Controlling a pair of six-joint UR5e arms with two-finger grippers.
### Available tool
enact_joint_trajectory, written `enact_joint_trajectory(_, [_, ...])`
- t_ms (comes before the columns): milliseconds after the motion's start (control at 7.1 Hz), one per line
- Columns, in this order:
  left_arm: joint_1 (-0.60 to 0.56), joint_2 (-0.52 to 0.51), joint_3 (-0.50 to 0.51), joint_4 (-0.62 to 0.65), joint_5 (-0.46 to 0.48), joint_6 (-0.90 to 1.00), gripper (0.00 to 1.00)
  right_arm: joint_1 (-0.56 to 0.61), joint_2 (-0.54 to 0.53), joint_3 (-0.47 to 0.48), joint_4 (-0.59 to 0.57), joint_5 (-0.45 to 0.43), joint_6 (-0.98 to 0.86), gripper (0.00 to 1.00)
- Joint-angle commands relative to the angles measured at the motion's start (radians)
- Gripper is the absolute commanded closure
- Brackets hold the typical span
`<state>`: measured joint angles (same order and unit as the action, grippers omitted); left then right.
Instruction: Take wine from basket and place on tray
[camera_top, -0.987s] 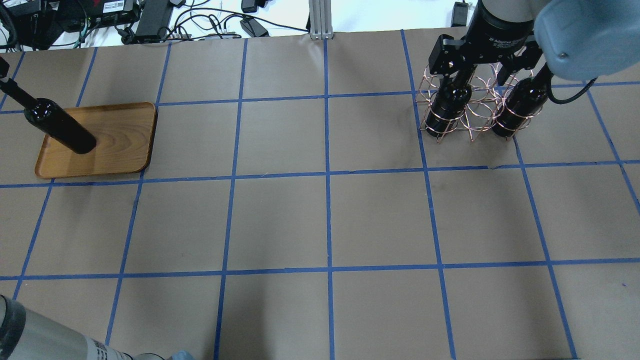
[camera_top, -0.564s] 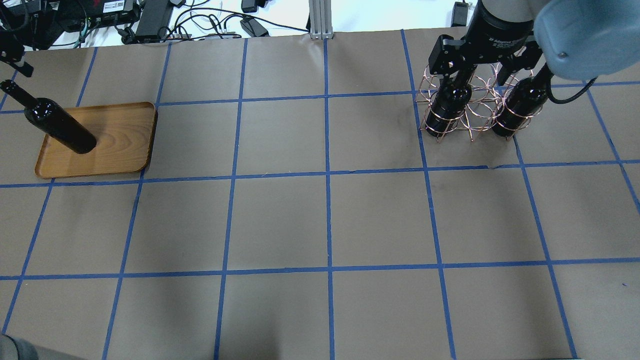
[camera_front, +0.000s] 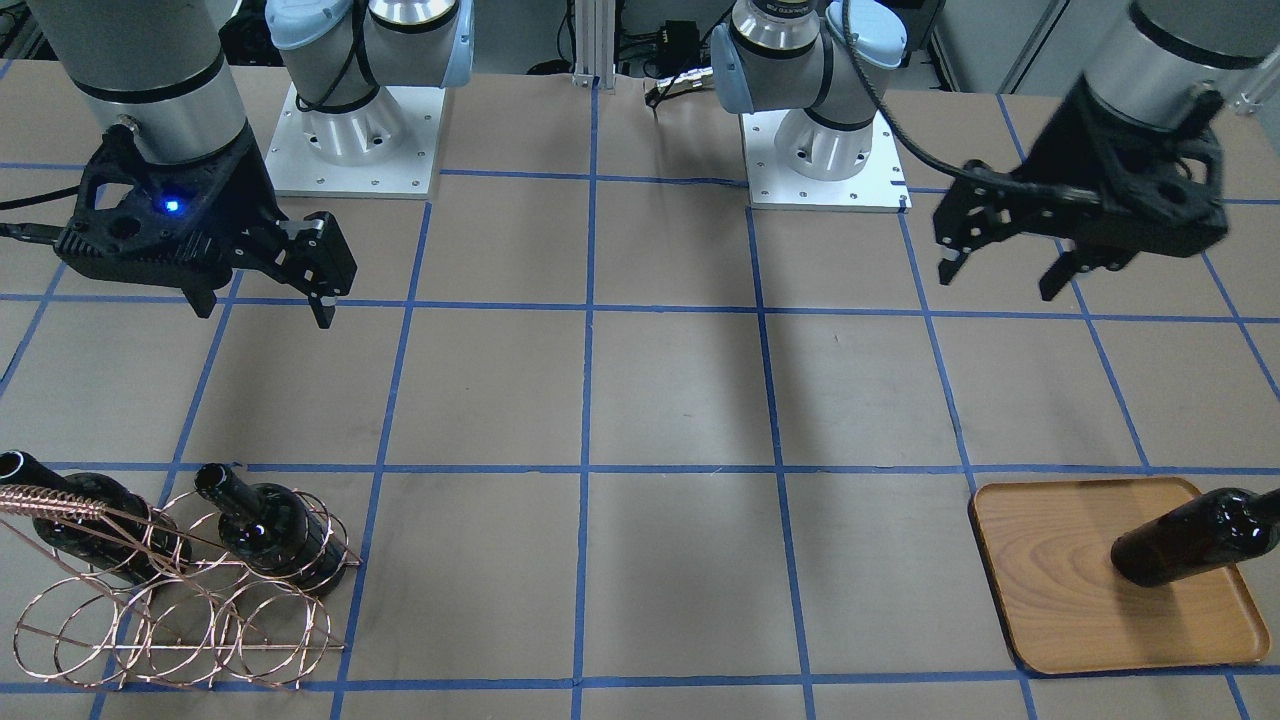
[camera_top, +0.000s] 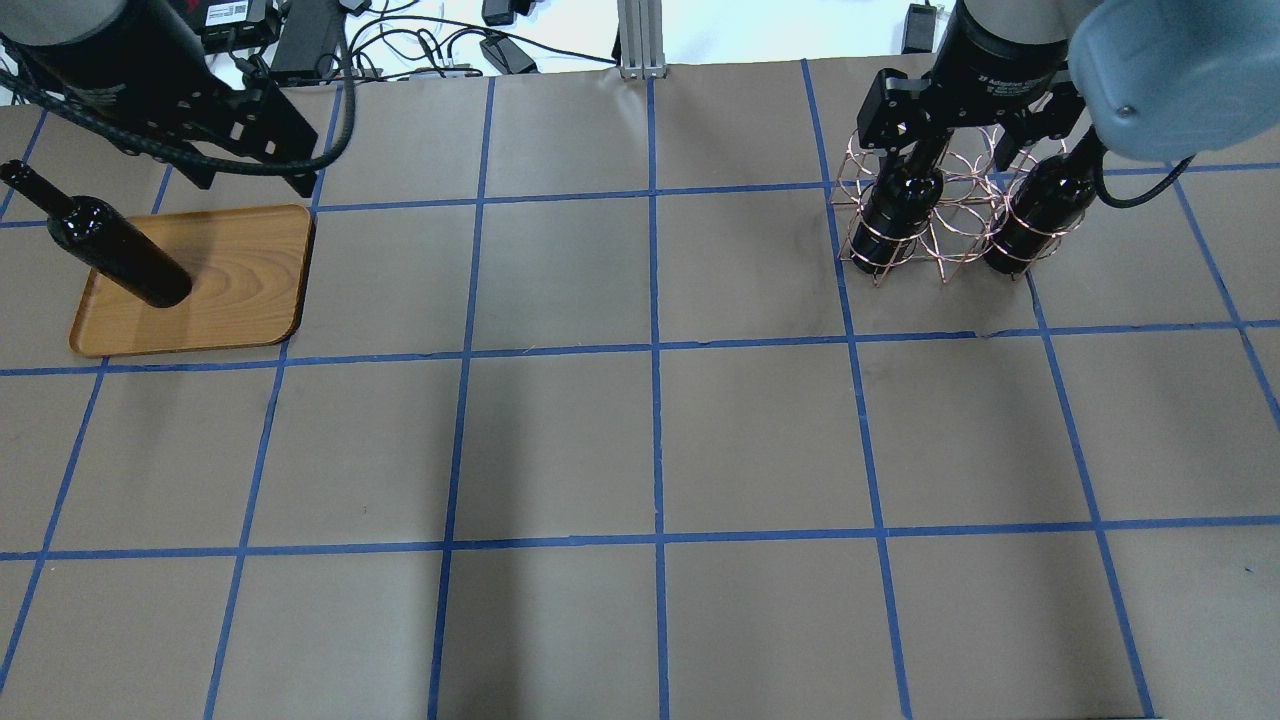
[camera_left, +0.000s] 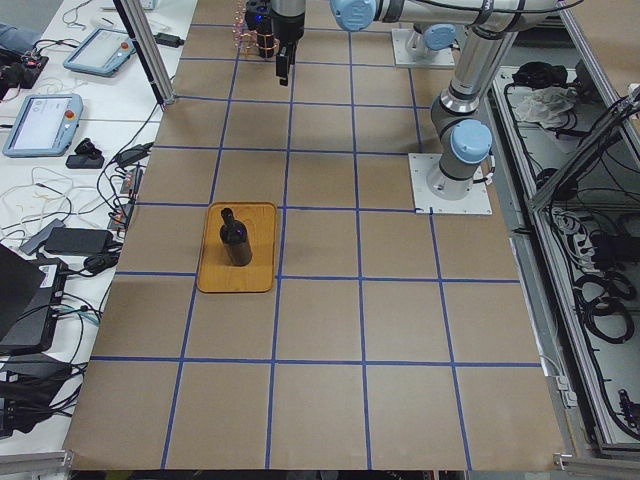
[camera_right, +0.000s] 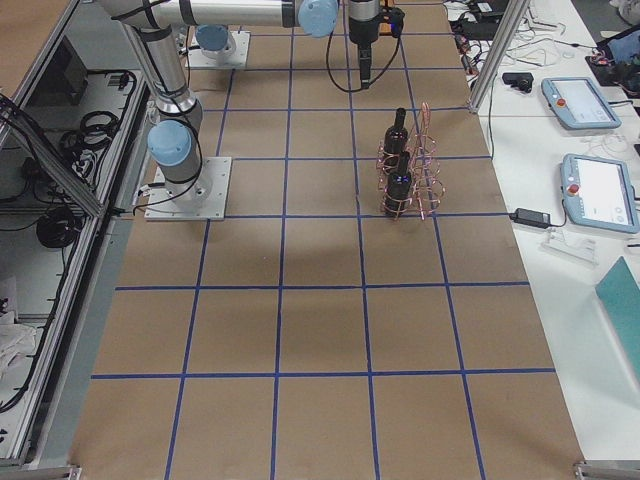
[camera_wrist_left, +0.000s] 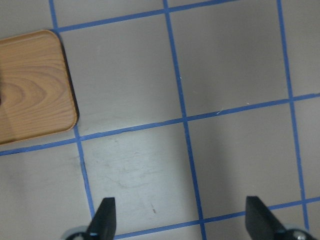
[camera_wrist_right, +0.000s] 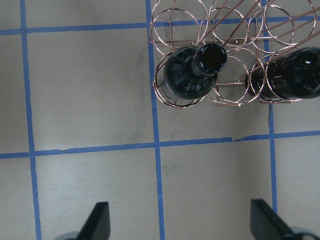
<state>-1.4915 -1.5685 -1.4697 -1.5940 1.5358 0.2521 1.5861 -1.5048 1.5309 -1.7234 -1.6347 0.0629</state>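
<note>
One wine bottle (camera_top: 120, 250) stands upright on the wooden tray (camera_top: 240, 290), near its left side; it also shows in the front view (camera_front: 1180, 545) on the tray (camera_front: 1060, 590). My left gripper (camera_top: 255, 180) is open and empty, high above the table beside the tray's near right corner. Its wrist view shows the tray's corner (camera_wrist_left: 30, 90). The copper wire basket (camera_top: 950, 235) holds two more bottles (camera_top: 895, 215) (camera_top: 1045, 215). My right gripper (camera_front: 265, 305) hangs open and empty above the basket (camera_wrist_right: 230, 25) on the robot's side.
The table is brown paper with a blue tape grid. Cables and power boxes (camera_top: 300, 40) lie beyond its far edge, with an aluminium post (camera_top: 640, 40) at the middle. Both arm bases (camera_front: 350, 130) stand on the robot's side.
My left gripper has let go of the bottle's neck, risen and moved right, past the tray's near right corner. The bottle stays standing on the tray. The right arm has not moved.
</note>
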Motion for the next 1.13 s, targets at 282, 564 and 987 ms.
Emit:
enact_joint_trajectory(282, [-0.099, -0.002, -0.006, 0.003, -0.002, -0.053, 0.00, 0.000, 0.002, 0.000, -0.007, -0.001, 0.000, 0.00])
enact_joint_trajectory(564, [-0.099, 0.013, -0.008, -0.012, 0.024, -0.054, 0.00, 0.000, 0.000, 0.000, -0.007, -0.001, 0.000, 0.00])
enact_joint_trajectory(987, [-0.099, 0.015, -0.008, -0.047, 0.014, -0.059, 0.00, -0.002, 0.002, 0.000, -0.013, -0.001, -0.002, 0.00])
